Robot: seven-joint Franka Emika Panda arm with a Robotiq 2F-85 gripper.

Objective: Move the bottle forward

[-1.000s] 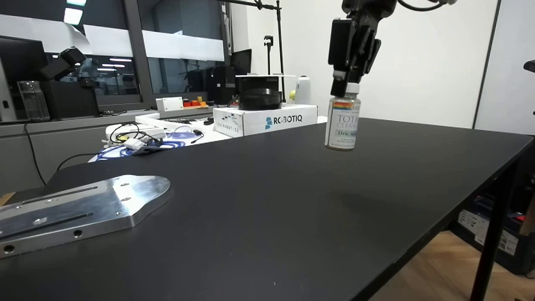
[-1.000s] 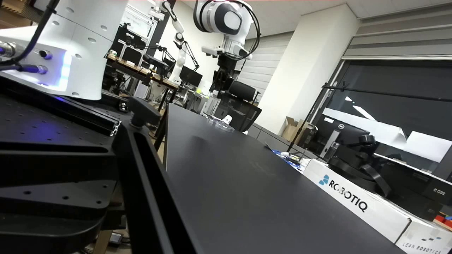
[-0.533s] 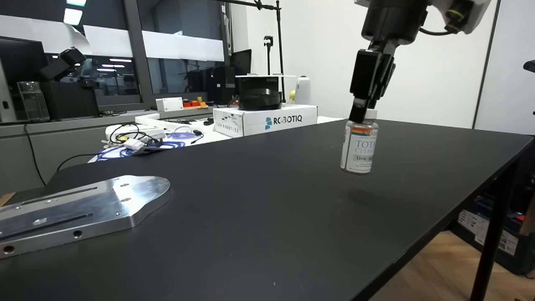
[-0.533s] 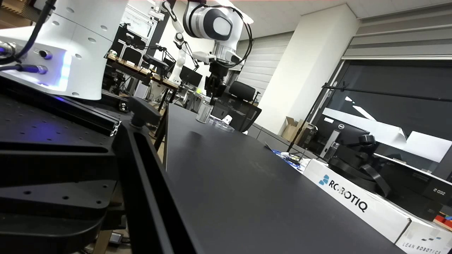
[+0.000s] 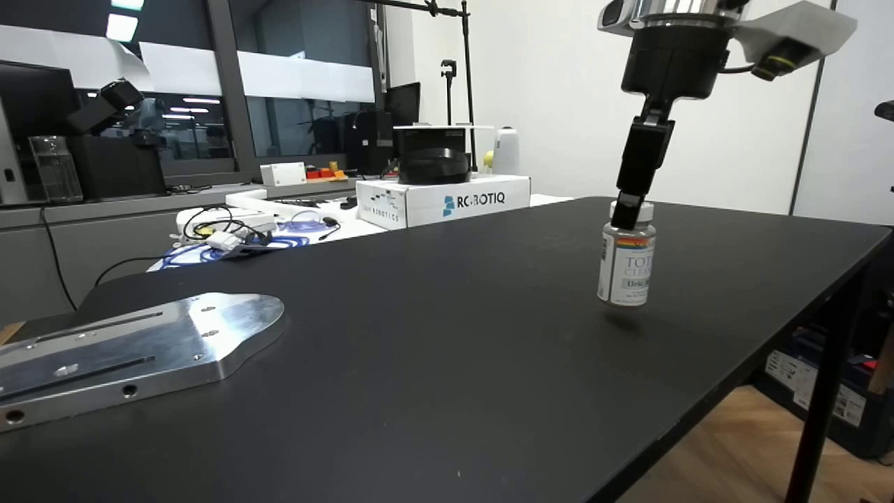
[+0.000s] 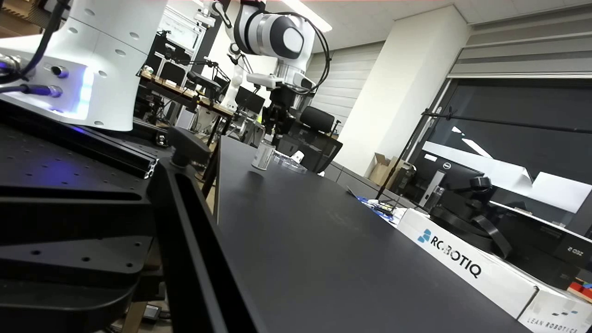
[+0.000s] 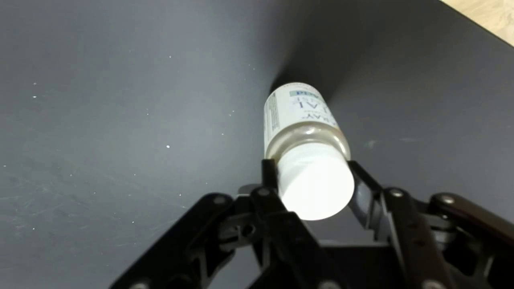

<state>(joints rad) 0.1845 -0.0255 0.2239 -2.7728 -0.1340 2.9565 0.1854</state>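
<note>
The white pill bottle hangs nearly upright just above the black table, its shadow close under its base. It also shows in an exterior view near the table's far end. In the wrist view the bottle is seen from above, cap towards me, label beyond. My gripper is shut on it, one finger on each side of the white cap and neck. In an exterior view the near finger of the gripper covers part of the cap.
A silver metal plate lies on the table's near left. A white Robotiq box with black items on it stands beyond the table, also in an exterior view. Cables lie beside it. A table edge shows at the wrist view's top right.
The gripper has carried the bottle lower, and rightward in an exterior view. The bottle has come down close to the table, and its shadow has drawn nearer to its base.
</note>
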